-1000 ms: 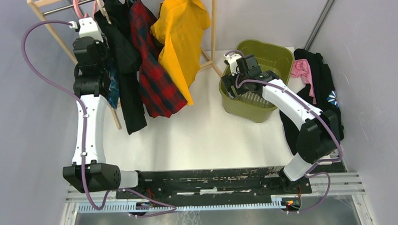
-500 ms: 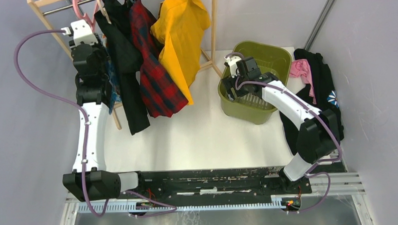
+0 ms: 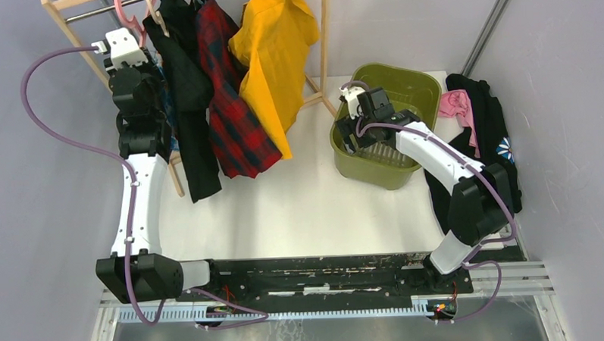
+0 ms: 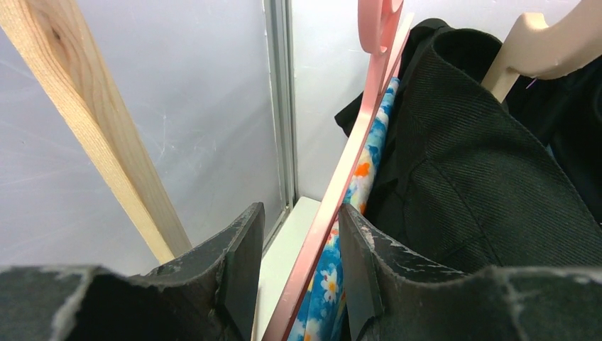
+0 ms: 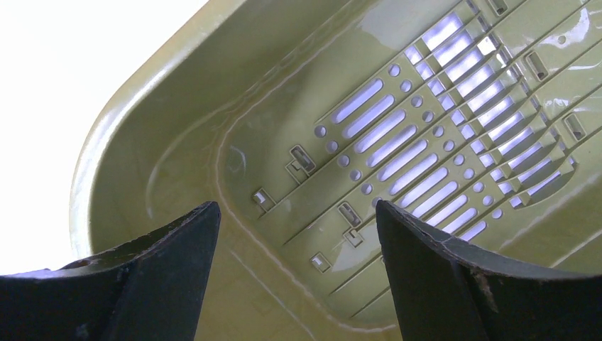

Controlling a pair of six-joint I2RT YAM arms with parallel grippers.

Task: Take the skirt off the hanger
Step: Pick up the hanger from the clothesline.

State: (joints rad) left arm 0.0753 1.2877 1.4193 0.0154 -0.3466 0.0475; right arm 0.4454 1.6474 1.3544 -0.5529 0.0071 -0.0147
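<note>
A blue floral skirt (image 4: 334, 277) hangs on a pink hanger (image 4: 355, 142) at the left end of the wooden rack. In the top view the hanger's hook (image 3: 120, 11) sits over the rail. My left gripper (image 4: 302, 234) is partly closed on the hanger, raised beside the rack (image 3: 125, 46). The hanger's sloping arm and the skirt's top edge pass between its fingers, close against the right finger (image 4: 362, 270). My right gripper (image 5: 298, 213) is open and empty, over the inside of the green basket (image 5: 177, 142).
A black garment (image 4: 483, 177) on a cream hanger (image 4: 546, 50) hangs right beside the skirt. A red plaid piece (image 3: 232, 105) and a yellow one (image 3: 276, 50) follow. A wooden rack post (image 4: 99, 135) stands left. The green basket (image 3: 417, 79) and dark clothes (image 3: 487, 134) are at the right.
My left gripper has moved up a little at the pink hanger. The right arm has barely moved over the basket.
</note>
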